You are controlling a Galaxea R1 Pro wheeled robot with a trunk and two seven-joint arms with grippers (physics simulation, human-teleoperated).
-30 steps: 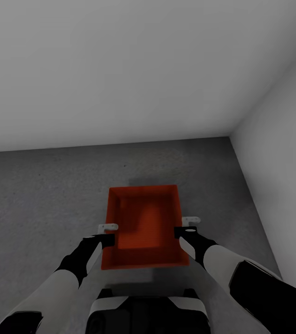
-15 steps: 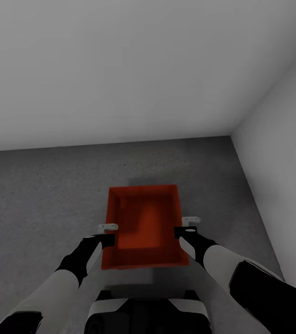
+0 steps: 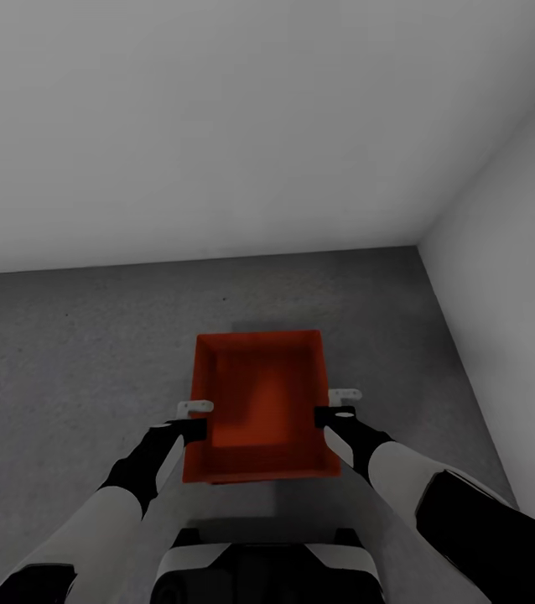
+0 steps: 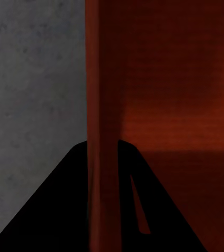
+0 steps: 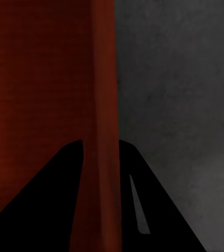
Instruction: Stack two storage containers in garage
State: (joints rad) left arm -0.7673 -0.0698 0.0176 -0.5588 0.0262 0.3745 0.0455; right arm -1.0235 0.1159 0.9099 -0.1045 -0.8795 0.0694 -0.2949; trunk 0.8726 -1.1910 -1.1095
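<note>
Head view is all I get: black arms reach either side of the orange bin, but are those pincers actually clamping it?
Observer: On the left, yes. The left wrist view shows the left gripper straddling the storage container wall, one finger inside and one outside.
Operator: And the other side?
Observer: Same grip. In the right wrist view, the right gripper has the wall between its fingers, with the grey floor beyond the outer one.
</note>
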